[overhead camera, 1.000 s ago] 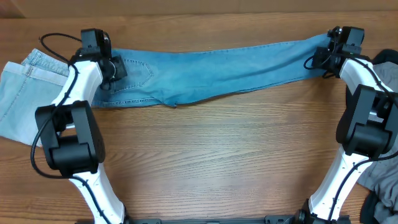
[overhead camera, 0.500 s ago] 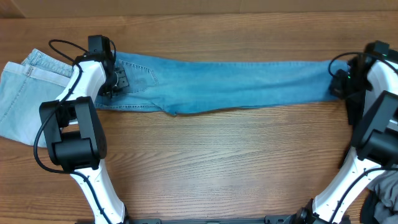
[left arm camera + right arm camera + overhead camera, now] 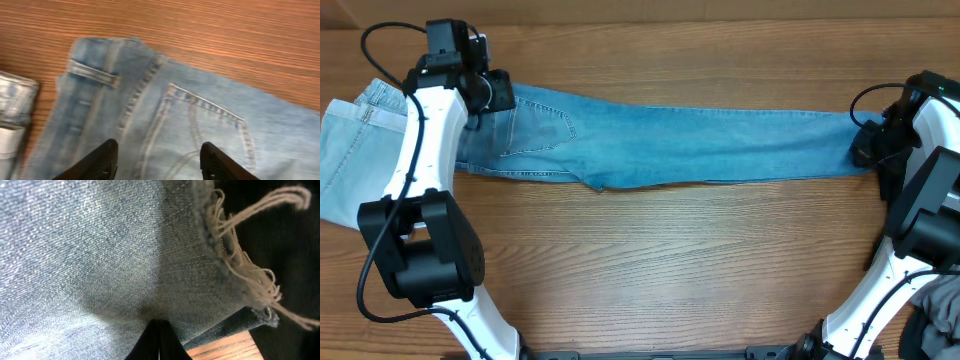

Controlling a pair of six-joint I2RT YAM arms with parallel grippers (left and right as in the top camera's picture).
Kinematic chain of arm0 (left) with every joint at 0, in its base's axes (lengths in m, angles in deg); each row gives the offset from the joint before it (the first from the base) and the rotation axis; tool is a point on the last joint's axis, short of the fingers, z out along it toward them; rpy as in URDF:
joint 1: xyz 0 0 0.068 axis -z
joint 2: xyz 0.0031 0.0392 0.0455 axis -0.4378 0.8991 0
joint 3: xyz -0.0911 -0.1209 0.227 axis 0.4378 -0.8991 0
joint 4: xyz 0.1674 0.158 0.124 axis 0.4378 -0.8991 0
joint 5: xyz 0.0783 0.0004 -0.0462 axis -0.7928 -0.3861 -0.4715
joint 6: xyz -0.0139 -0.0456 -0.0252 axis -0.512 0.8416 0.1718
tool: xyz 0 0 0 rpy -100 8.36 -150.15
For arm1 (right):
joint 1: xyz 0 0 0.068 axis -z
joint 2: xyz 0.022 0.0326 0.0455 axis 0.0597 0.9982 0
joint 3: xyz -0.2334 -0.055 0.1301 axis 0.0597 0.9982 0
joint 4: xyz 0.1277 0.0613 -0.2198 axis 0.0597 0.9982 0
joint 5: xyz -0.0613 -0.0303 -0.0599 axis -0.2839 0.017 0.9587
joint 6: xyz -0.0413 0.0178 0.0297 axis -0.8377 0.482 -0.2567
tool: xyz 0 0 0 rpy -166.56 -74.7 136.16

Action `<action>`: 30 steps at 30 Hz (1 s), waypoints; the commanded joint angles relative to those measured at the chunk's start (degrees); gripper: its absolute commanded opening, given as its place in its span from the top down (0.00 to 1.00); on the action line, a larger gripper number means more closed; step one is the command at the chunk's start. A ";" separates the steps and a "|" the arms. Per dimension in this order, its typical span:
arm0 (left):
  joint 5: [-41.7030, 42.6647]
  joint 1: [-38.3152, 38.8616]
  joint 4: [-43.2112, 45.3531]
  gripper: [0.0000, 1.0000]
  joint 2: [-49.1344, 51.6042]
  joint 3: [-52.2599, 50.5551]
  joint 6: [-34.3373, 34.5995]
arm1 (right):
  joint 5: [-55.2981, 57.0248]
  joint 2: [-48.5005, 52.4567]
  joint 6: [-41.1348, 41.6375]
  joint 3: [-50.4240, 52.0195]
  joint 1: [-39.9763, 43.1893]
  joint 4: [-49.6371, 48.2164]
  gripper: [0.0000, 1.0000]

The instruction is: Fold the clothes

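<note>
From overhead, the mid-blue jeans (image 3: 700,140) lay stretched in one long band across the far part of the table (image 3: 670,260), waist end at the left and leg end at the right, with a back pocket (image 3: 542,125) facing up near the waist. The left hand (image 3: 492,92) sat over the waist end's far corner. The right hand (image 3: 865,145) was at the leg end, close to the table's right edge. A pair of pale-wash jeans (image 3: 345,160) lay at the left edge, just beside the waist end, and a grey garment (image 3: 938,295) showed at the lower right corner.

In the left wrist view, the left hand (image 3: 159,162) had its two dark fingertips (image 3: 102,160) well apart, with nothing between them but the denim lying below. The waistband with a belt loop (image 3: 92,74) and the stitched pocket lay flat on the wood, and a strip of the pale-wash jeans (image 3: 12,115) showed at the left border.

In the right wrist view, the right hand (image 3: 160,340) had its jaws pressed together on a pinch of the mid-blue denim, which filled most of the picture. The frayed hem (image 3: 240,255) trailed loose threads over a dark background at the right, and a small corner of wood showed at the bottom.
</note>
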 commanded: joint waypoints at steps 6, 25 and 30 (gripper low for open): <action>-0.63 -4.85 10.08 0.41 7.87 0.57 -4.13 | -0.92 3.39 -0.20 2.25 -1.40 -1.25 0.96; 20.35 -11.96 18.08 0.44 13.81 0.57 -8.87 | -0.72 3.39 -0.17 2.73 -1.40 -1.88 0.96; 19.80 -11.98 18.64 0.47 14.69 0.59 -9.75 | -0.72 3.39 -0.20 2.73 -1.40 -2.10 0.96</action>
